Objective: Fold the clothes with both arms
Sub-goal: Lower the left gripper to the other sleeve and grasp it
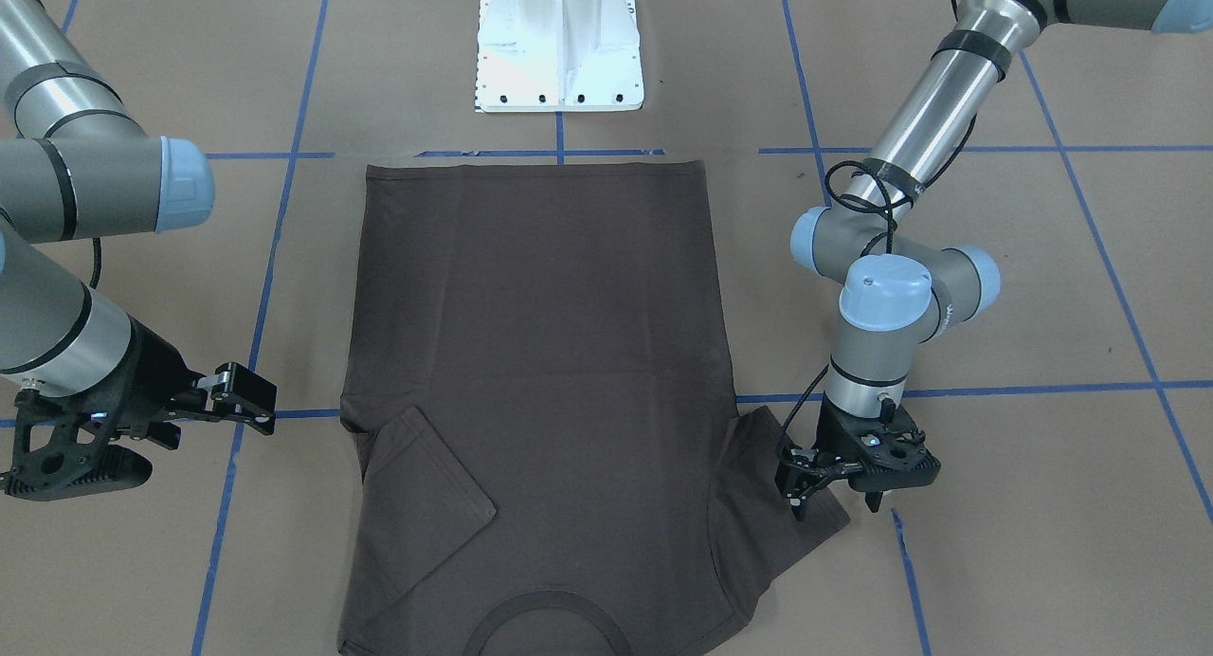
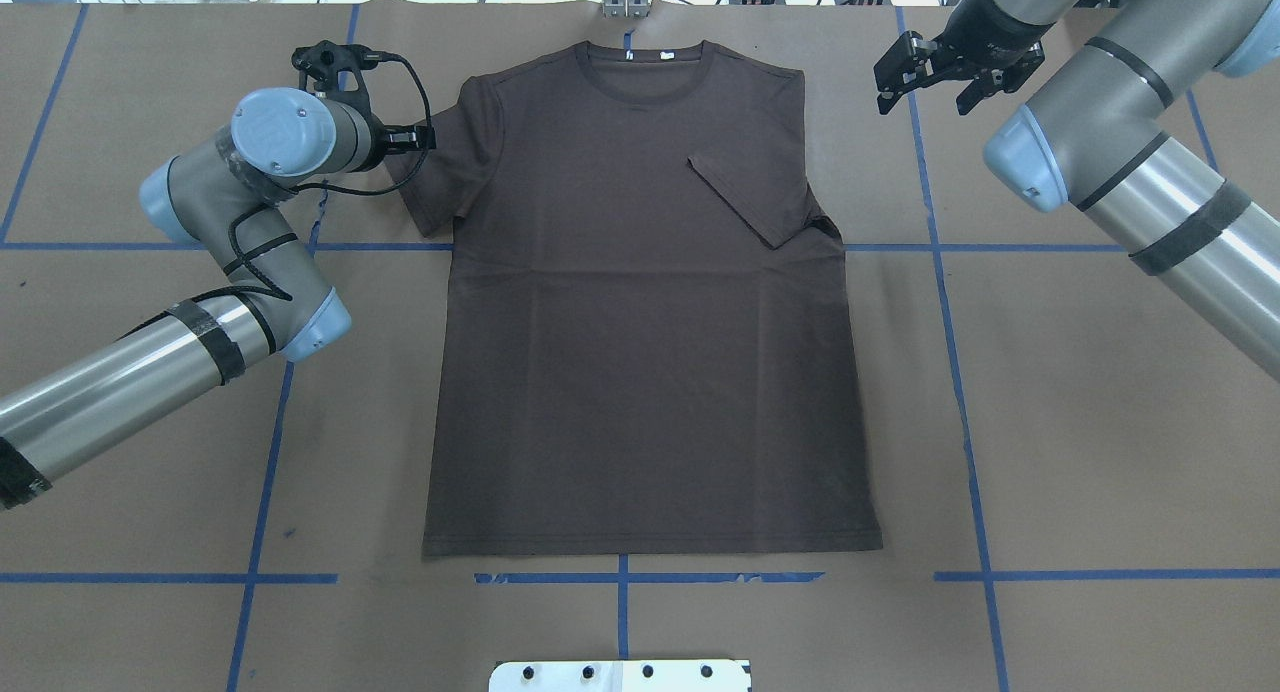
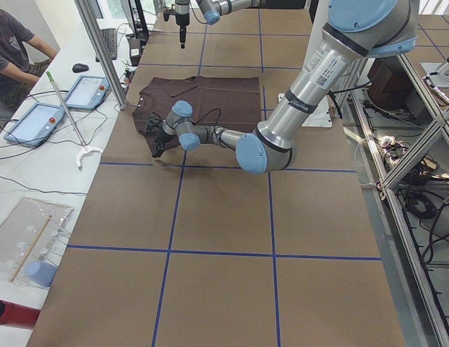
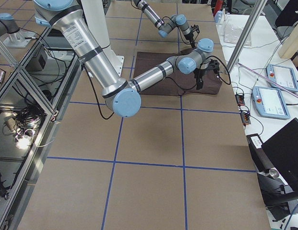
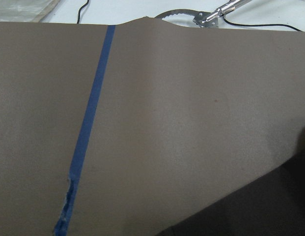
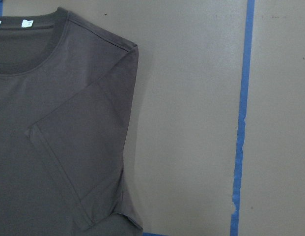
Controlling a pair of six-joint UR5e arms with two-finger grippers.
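Brown T-shirt (image 2: 640, 372), one; left fingers (image 1: 799, 501) open, seemingly astride sleeve (image 1: 758, 462), right fingers (image 2: 893, 72) open.

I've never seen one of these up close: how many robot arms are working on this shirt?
2. The left arm reaches down at the spread-out sleeve of the T-shirt; the right arm is off the cloth, beside the folded-in sleeve.

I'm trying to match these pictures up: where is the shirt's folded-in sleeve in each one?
Front-facing: folded sleeve at lower left.
Overhead: folded sleeve, upper right of centre.
Left side: too small to tell.
Right side: cannot make it out.
Left wrist: not in it.
Right wrist: folded sleeve, left half.
Shared landmark: the round collar, just beside the sleeve.
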